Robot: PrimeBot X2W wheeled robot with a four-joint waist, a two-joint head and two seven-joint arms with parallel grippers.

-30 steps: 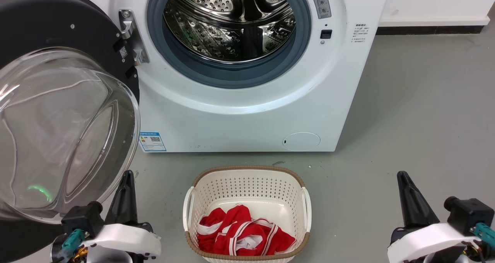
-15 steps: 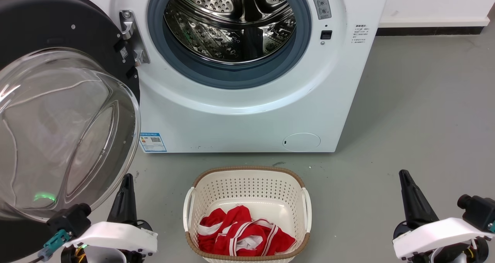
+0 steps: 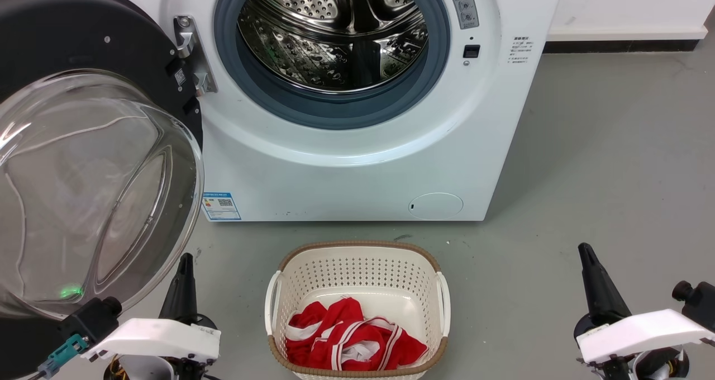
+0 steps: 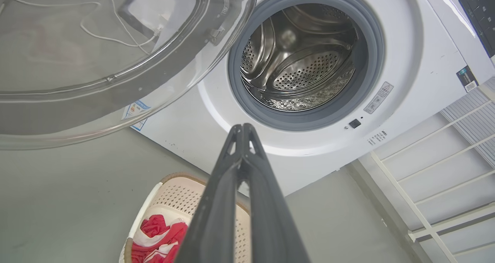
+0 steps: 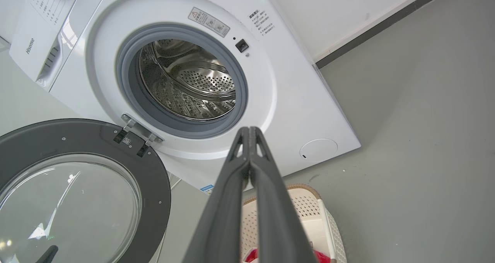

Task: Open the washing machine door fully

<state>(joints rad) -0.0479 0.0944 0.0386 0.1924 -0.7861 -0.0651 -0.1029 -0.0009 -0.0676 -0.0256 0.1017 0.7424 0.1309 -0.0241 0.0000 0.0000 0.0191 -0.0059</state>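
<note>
**Door swung wide, both arms staying about in place**

Movement first: the left pincer (image 3: 184,264) and the right pincer (image 3: 586,254) have both stayed about in place in the head view over the last second. The washing machine door (image 3: 95,173) hasn't budged.

And there's the door, hanging off its hinge (image 3: 187,50) at 9 o'clock of the drum opening. The glass bowl bulges our way, and the black rim is swung well clear of the front of the washing machine (image 3: 346,167). I'd call that fully open, or as near as the hinge allows, which would explain why nothing is touching it.

The steel drum (image 3: 335,33) sits exposed inside its grey rubber ring (image 3: 335,110), with nothing showing in it.

At 6 o'clock of the machine the laundry basket (image 3: 357,247) stands on the floor (image 3: 586,173) with red and white clothes (image 3: 346,335) inside. It is in line with the opening, which looks handy for loading.

The left pincer is at 7 o'clock of the head view, near the bowl's lower edge but apart from it. The right pincer is at 5 o'clock, well apart from everything. Both have their fingers pressed together, gripping nothing.
</note>
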